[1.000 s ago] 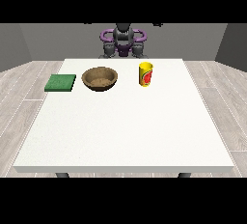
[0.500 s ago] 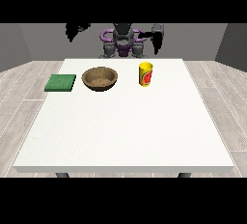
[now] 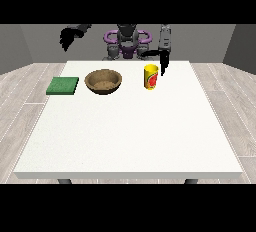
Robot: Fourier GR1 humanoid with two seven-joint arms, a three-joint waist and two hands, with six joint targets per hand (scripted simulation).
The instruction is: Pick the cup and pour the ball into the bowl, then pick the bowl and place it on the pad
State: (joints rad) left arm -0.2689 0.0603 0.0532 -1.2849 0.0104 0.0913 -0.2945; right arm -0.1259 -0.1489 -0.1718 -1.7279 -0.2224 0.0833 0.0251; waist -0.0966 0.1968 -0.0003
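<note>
Now both arms are up and moving, where a second ago they were held higher. The robot hand at the view's right (image 3: 163, 65) has swung out and come down until it hangs just beside the yellow cup (image 3: 151, 77), on its far side at about rim height, fingers pointing down and looking fairly straight — nothing held, and I can't make out any contact with the cup yet. The robot hand at the view's left (image 3: 68, 37) has come down and out wide, well above and behind the counter (image 3: 130, 131), its fingers drooping and empty.

Nothing on the counter has budged. The cup stands upright near the far edge; the ball isn't visible from here, presumably inside it. The brown bowl (image 3: 103, 81) sits apart from the cup at its left, and the green pad (image 3: 63, 85) lies flat a little further left again, near the counter's edge.

So this reads as the opening reach: the arm nearest the cup is lining up for the grasp, and the task proper hasn't begun. What comes next, I'd say, is closing round the cup's side without nudging it over, since it's a tall narrow thing and a knock from those fingers could tip it before the pour.
</note>
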